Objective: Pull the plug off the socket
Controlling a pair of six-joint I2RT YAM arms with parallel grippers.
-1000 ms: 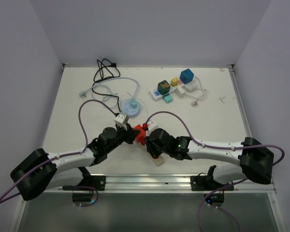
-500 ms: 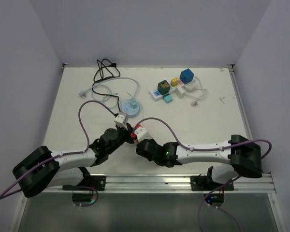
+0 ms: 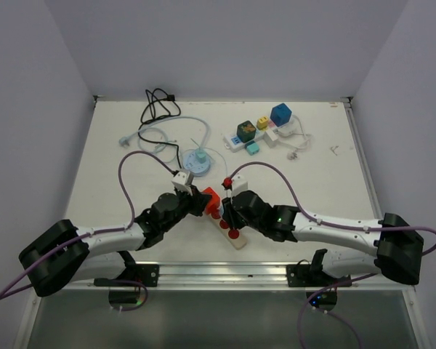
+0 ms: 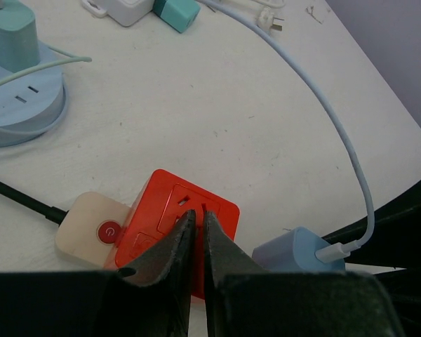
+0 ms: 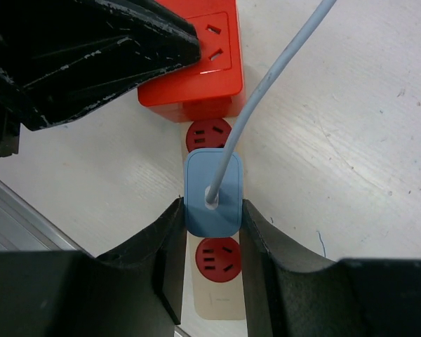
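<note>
My right gripper (image 5: 212,208) is pinching the pale blue plug (image 5: 212,194), 1 finger on each side. The plug sits over the beige power strip (image 5: 221,300) between 2 red sockets, near-center of the table (image 3: 327,182). I can't tell if its prongs are seated. Its pale blue cable (image 5: 266,77) runs off to the back left. My left gripper (image 4: 198,215) has its fingers pressed almost together, with only a thin slit between them. The tips are on top of the red cube adapter (image 4: 174,193), which is plugged in just beyond the plug. The strip's red power button (image 4: 109,230) is left of the cube. A round blue socket hub (image 3: 197,160) sits farther back.
</note>
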